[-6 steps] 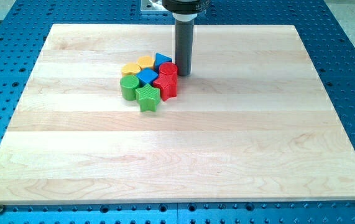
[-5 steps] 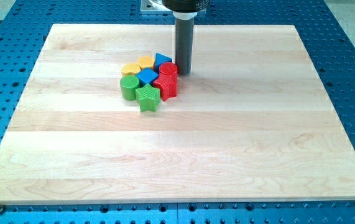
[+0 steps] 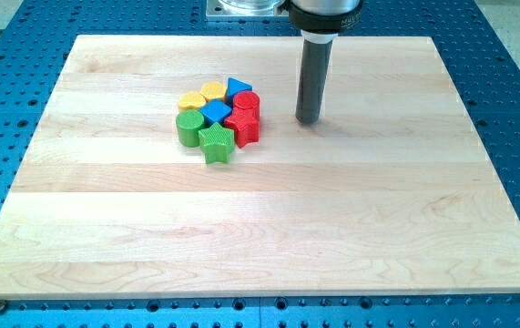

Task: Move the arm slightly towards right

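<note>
My tip [image 3: 308,120] rests on the wooden board [image 3: 332,210], a short way to the right of the block cluster and apart from it. The cluster holds a red cylinder [image 3: 247,102], a red star [image 3: 243,127], a blue triangle [image 3: 238,87], a blue cube [image 3: 216,111], a yellow hexagon [image 3: 213,91], a yellow block [image 3: 192,101], a green cylinder [image 3: 188,128] and a green star [image 3: 216,143], all packed close together. The red cylinder is the nearest block to my tip.
The board lies on a blue perforated table [image 3: 514,109]. The arm's mount [image 3: 241,7] shows at the view's top edge.
My tip has moved to the view's right and slightly down, away from the red cylinder it stood next to. The blocks have not moved.
</note>
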Robot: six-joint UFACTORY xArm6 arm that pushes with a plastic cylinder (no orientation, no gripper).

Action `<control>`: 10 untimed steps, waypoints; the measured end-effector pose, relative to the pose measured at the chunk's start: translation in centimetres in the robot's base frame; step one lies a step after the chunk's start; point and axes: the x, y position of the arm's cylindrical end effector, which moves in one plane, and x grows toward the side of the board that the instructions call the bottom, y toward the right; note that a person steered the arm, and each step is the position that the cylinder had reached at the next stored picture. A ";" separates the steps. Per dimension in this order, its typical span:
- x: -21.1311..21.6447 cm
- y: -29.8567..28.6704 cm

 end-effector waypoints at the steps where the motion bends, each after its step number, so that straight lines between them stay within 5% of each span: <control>1: 0.0 0.4; 10: -0.6 2.3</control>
